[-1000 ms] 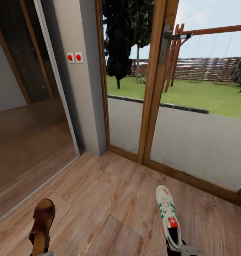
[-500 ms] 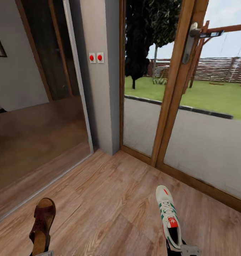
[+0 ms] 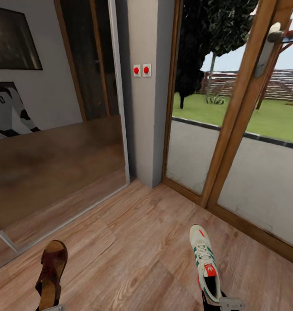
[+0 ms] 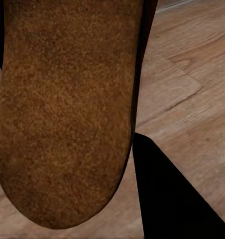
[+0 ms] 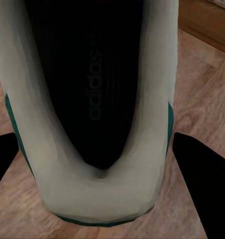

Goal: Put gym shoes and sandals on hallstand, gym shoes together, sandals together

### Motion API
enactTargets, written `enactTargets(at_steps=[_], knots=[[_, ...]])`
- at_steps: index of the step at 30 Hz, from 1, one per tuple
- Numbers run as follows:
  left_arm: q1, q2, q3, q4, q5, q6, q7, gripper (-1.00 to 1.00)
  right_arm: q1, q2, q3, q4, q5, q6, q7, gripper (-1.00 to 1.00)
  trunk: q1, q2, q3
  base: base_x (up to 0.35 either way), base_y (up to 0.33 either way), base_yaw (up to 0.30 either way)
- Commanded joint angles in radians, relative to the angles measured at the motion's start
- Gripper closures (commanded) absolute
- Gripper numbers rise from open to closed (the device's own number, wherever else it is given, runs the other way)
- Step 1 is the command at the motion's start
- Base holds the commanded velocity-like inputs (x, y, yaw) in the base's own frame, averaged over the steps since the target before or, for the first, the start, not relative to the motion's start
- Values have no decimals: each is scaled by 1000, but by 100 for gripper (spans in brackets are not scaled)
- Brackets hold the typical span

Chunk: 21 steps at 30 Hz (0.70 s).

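The left gripper [image 3: 51, 307] grasps a sandal [image 3: 51, 272] by its heel, the right gripper [image 3: 222, 303] a sneaker [image 3: 205, 263] — jaws clenched, both shoes held above the wood floor [image 3: 133, 242].

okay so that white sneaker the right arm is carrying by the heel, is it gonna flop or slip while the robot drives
The gym shoe probably stays fairly stiff: it juts out level past the right gripper, toe forward, without sagging. Held only at the heel end, it may pivot or droop if jolted. Its rounded, smooth-looking heel rim could slip somewhat between the fingers.
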Motion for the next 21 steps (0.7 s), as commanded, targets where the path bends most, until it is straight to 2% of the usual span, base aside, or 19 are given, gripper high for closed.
enactTargets(at_steps=[1, 21], knots=[[-1, 0, 2, 1, 3, -2, -4, 100, 0, 0, 2, 0, 2, -2, -6, 100, 0, 0, -1, 0, 0, 279], [0, 0, 0, -2, 2, 2, -4, 100, 0, 0, 3, 13, 2, -2, -6, 100, 0, 0, -1, 0, 0, 279]])
